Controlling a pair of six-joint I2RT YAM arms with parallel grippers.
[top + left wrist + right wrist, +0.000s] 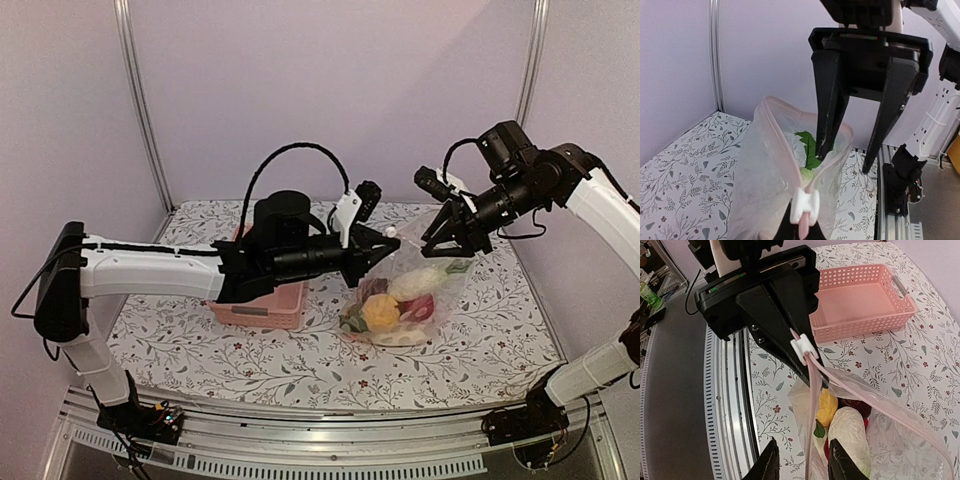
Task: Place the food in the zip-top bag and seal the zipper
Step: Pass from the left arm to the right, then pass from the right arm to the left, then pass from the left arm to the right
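Note:
The clear zip-top bag (400, 300) stands on the table right of centre, lifted by its mouth. Inside it are a yellow piece (827, 407), a white radish (850, 432), a red piece (422, 308) and a dark purple piece (372, 288). My left gripper (385, 248) is shut on the zipper's end at the white slider (805, 205). The pinkish zipper (812, 390) is parted, so the mouth gapes. My right gripper (803, 441) is open, with its fingers on either side of the zipper strip near the slider.
The pink slatted basket (855, 327) stands left of the bag, with nothing in it, and is partly hidden under my left arm in the top view (265, 310). Lavender walls close off the back and sides. A metal rail (300, 450) runs along the near edge.

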